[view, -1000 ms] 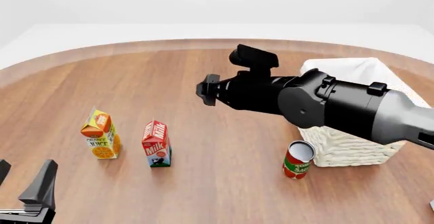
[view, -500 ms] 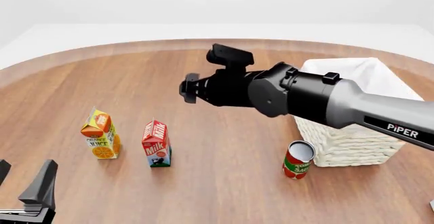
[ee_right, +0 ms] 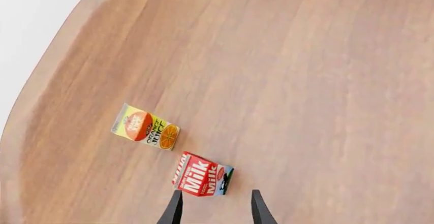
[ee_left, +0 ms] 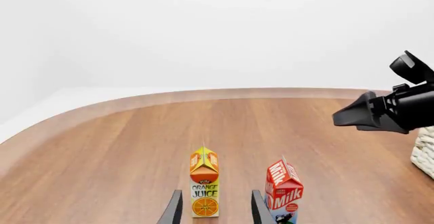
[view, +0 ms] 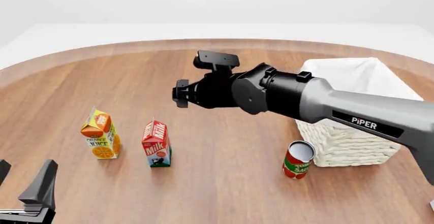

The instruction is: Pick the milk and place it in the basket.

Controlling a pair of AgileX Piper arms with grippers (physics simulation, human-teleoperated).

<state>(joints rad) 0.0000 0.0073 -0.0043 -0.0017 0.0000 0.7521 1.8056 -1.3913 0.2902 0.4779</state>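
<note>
the milk stands upright on the brown table, just beside the orange juice carton, which is on its left in the front view. we can see its red top and the word "milk", but the cow picture is too small to make out well. in the left wrist view the milk is right at the bottom edge, but we see nearly all of it. in the right wrist view we look down on it from above, and it sits just past the two finger tips there.

the right gripper hangs high over the table, above and behind the milk, not touching it. in the front view it points away to the left and we cannot see its tips well. the right wrist view shows what the front view hides: its two fingers stand apart with nothing between them.

the left gripper is low in the near left corner, partly cut off by the edge. its fingers are spread apart too, and hold nothing.

the basket stands at the right, well apart from the milk. the right arm hides part of it. the left wrist view shows only a tiny bit of its woven side. a red can stands just beside the basket, and only the front view shows it
</note>
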